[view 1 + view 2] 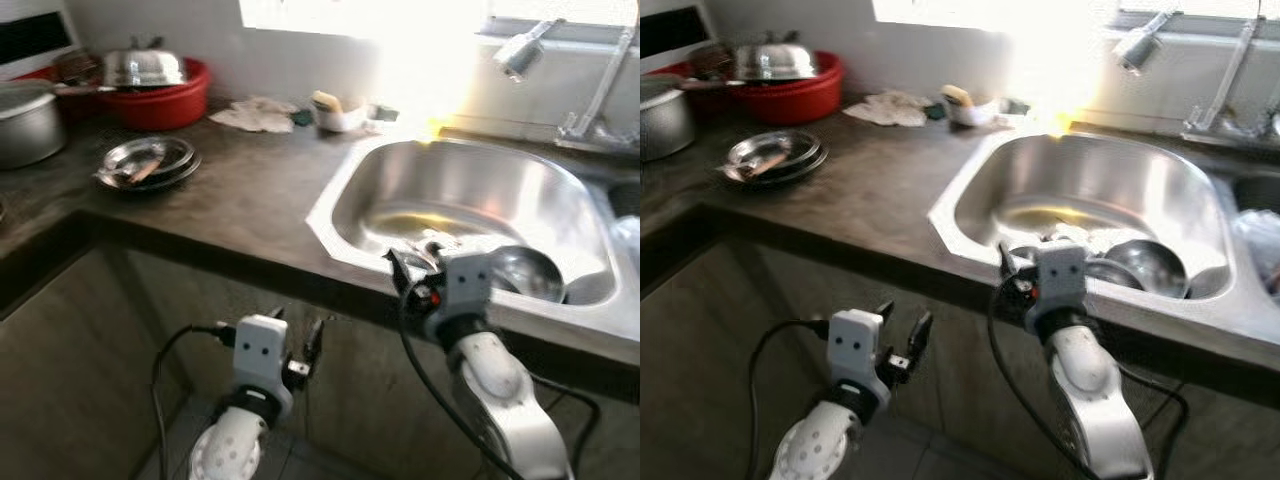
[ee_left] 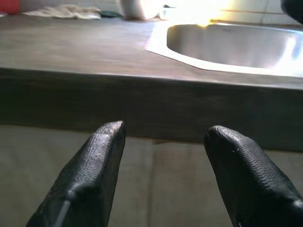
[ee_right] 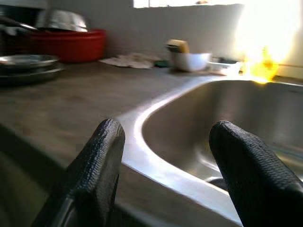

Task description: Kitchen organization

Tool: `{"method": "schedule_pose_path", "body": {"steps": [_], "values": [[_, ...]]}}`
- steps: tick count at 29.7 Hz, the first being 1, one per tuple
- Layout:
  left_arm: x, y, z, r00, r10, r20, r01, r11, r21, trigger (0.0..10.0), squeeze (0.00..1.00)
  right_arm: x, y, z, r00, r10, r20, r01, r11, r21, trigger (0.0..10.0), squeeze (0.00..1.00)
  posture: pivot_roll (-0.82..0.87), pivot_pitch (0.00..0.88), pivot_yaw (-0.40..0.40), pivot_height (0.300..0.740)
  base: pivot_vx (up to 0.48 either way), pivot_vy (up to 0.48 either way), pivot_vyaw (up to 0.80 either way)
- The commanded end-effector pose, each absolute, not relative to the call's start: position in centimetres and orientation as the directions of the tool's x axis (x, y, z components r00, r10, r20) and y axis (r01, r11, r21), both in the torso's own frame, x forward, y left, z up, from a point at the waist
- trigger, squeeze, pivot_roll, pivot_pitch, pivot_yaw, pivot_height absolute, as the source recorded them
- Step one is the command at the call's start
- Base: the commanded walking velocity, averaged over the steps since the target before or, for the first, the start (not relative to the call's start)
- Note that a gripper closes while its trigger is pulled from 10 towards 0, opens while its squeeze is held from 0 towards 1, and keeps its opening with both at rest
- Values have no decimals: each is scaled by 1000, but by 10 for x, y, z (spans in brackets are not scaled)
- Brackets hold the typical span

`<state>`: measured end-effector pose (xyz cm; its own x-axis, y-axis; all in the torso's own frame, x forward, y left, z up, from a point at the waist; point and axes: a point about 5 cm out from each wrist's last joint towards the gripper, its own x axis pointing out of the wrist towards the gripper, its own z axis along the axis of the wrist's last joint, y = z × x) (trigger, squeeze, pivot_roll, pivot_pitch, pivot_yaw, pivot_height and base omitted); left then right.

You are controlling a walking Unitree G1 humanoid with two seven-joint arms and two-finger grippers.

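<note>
A steel sink (image 1: 345, 178) is set into the dark counter (image 1: 250, 190) and holds a steel bowl (image 1: 530, 272) among other dishes. My right gripper (image 3: 165, 127) hovers open over the sink's front rim, nothing between its fingers (image 3: 102, 156). My left gripper (image 2: 165, 132) is lower, in front of the cabinet and just under the counter's edge, also open and empty. Stacked steel plates (image 1: 148, 162) lie on the counter to the left.
At the back left stand a red basin (image 1: 170, 105) with a steel lid (image 1: 145, 68) and a grey pot (image 1: 25, 120). A crumpled cloth (image 1: 258, 115) and a white bowl (image 1: 338, 115) with a sponge sit by the back wall, to the left of the sink. A tap (image 1: 520, 50) hangs over it.
</note>
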<state>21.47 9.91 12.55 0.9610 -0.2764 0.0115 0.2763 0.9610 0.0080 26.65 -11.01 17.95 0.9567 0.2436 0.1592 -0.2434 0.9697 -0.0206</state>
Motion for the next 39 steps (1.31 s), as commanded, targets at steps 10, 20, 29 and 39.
{"method": "schedule_pose_path", "body": {"steps": [10, 20, 29, 39], "values": [[213, 94, 127, 954, -299, 23, 299, 954, 2, 10000, 0, 267, -114, 178, 958, 244, 153, -238, 970, -56, 10000, 0, 45, 64, -31, 740, 0, 440, 533], [215, 94, 128, 956, -293, 27, 293, 956, 12, 10000, 0, 268, -112, 179, 954, 258, 156, -252, 966, -54, 10000, 0, 48, 77, -31, 740, 0, 0, 800], [215, 93, 129, 953, -302, 29, 301, 953, 35, 10000, 0, 270, -108, 182, 948, 273, 163, -268, 962, -48, 10000, 0, 49, 79, -34, 740, 0, 0, 800], [216, 95, 127, 963, -270, 15, 270, 963, 17, 10000, 0, 274, -107, 184, 946, 277, 169, -274, 961, -43, 10000, 0, 51, 84, -36, 740, 242, -166, 800]]}}
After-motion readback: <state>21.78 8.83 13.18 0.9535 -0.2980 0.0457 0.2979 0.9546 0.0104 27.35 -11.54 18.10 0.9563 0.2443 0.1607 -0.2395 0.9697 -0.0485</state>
